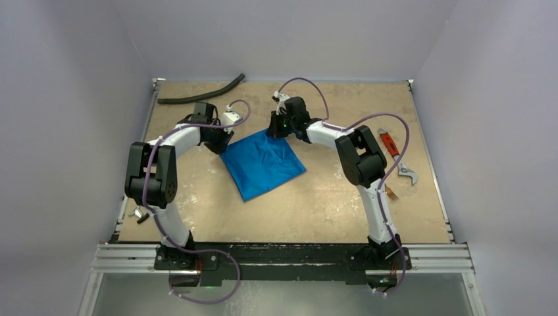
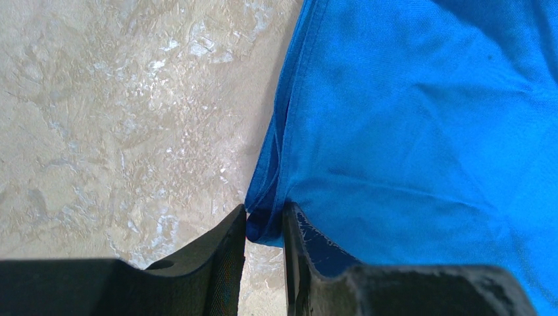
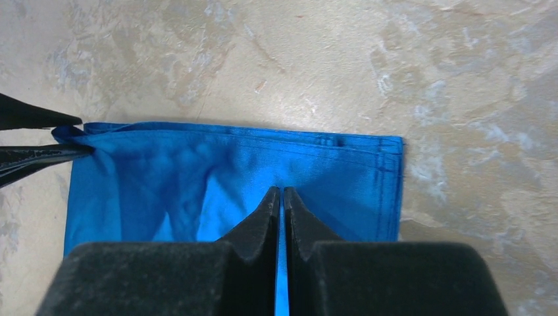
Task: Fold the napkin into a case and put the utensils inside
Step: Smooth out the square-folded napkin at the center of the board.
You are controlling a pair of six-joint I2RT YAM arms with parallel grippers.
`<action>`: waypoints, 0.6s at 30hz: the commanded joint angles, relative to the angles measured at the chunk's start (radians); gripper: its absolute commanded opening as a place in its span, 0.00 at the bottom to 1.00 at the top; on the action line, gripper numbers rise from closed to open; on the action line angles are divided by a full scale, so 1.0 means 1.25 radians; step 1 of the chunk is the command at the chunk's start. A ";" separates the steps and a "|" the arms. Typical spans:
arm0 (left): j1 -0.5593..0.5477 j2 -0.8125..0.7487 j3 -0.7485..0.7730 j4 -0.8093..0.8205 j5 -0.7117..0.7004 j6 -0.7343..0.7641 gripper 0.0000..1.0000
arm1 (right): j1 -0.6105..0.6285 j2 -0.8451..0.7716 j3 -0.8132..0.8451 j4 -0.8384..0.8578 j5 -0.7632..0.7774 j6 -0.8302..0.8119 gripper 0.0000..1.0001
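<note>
The bright blue napkin (image 1: 263, 164) lies flat on the table as a rough, tilted square. My left gripper (image 1: 222, 143) is shut on its left corner; the left wrist view shows the cloth corner (image 2: 264, 220) pinched between the fingers. My right gripper (image 1: 275, 126) is at the napkin's far corner, its jaws closed to a thin slit above the blue cloth (image 3: 197, 178). A small copper-toned utensil piece (image 1: 392, 193) peeks out beside the right arm. A silvery piece (image 1: 140, 214) lies by the left arm. A pouch shape shows.
A black curved hose (image 1: 201, 94) lies at the back left. A red-handled grey wrench (image 1: 397, 155) lies at the right. The tan table (image 1: 316, 210) has metal rails along its edges.
</note>
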State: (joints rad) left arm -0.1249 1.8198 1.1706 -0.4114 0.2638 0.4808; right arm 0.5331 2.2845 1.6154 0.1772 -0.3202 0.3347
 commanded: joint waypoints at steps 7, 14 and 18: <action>-0.002 0.003 0.011 0.013 0.017 -0.011 0.24 | 0.020 -0.073 -0.029 -0.007 0.032 -0.002 0.65; -0.002 0.001 0.009 0.013 0.012 -0.007 0.24 | 0.017 -0.109 -0.041 -0.010 0.141 -0.009 0.69; -0.002 0.001 0.006 0.011 0.012 -0.005 0.24 | 0.015 -0.081 -0.027 -0.017 0.160 -0.008 0.69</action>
State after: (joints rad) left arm -0.1249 1.8202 1.1706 -0.4114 0.2630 0.4812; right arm 0.5564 2.1918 1.5665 0.1631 -0.1864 0.3317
